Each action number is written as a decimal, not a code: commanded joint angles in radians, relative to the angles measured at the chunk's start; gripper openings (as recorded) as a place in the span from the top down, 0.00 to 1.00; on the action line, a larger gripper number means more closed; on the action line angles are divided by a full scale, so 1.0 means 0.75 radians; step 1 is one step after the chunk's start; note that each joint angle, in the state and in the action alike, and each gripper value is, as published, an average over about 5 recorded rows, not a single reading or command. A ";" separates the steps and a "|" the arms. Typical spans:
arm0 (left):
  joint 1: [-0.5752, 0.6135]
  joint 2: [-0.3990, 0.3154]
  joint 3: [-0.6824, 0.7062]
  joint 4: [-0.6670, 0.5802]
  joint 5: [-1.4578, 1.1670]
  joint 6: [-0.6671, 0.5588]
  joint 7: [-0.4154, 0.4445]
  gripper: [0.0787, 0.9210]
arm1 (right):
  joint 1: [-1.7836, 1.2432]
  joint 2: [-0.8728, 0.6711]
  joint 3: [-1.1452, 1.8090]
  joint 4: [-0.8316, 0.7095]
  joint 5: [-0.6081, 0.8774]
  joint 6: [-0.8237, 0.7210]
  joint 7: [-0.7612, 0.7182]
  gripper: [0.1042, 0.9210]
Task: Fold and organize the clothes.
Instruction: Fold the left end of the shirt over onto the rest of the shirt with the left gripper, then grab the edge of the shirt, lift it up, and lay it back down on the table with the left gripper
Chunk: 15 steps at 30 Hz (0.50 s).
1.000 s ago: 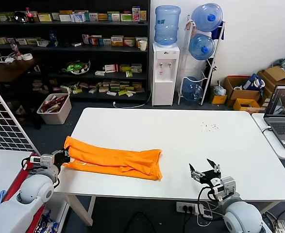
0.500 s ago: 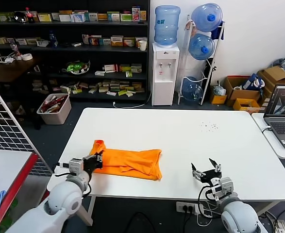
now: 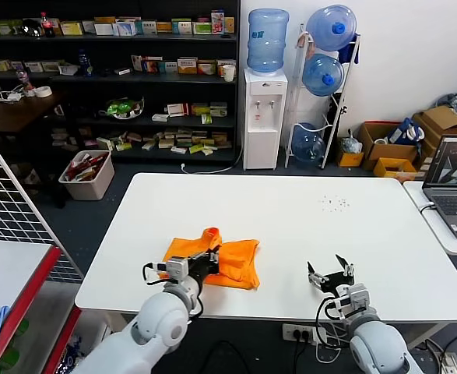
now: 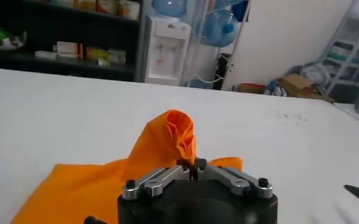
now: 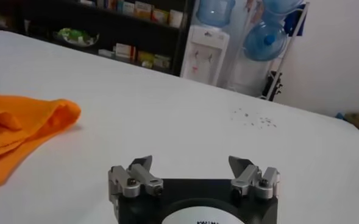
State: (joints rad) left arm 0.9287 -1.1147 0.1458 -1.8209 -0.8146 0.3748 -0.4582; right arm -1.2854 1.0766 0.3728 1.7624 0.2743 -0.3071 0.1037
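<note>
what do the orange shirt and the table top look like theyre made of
Orange T-shirt: soft woven or knit fabric, matte. It creases, bunches and stands in a limp peak where the left gripper pinches it. Probably cotton or a blend; the look leaves that open.
Table: hard, smooth white board with a slight sheen, likely laminate or painted wood; flat, unmarked except small dark specks.

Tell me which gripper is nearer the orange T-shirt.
Left. The left gripper is shut on the orange T-shirt, pinching a raised fold over its middle. The right gripper sits open above the white table, clear of the shirt's right end.
</note>
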 commanded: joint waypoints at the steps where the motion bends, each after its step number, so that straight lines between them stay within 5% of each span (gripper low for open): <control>1: -0.039 -0.233 0.101 0.103 0.003 -0.060 -0.003 0.95 | 0.014 0.012 -0.002 -0.022 -0.018 0.006 -0.002 0.12; 10: -0.013 -0.275 0.024 0.134 -0.083 -0.254 0.013 0.67 | 0.024 0.004 -0.021 -0.011 -0.011 -0.001 -0.003 0.12; 15: 0.045 -0.116 -0.039 0.046 -0.049 -0.226 0.036 0.50 | 0.023 -0.013 -0.021 0.005 -0.002 -0.004 -0.007 0.12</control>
State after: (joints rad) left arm 0.9280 -1.2606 0.1592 -1.7508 -0.8501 0.2570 -0.4504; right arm -1.2695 1.0727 0.3571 1.7613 0.2727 -0.3099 0.1015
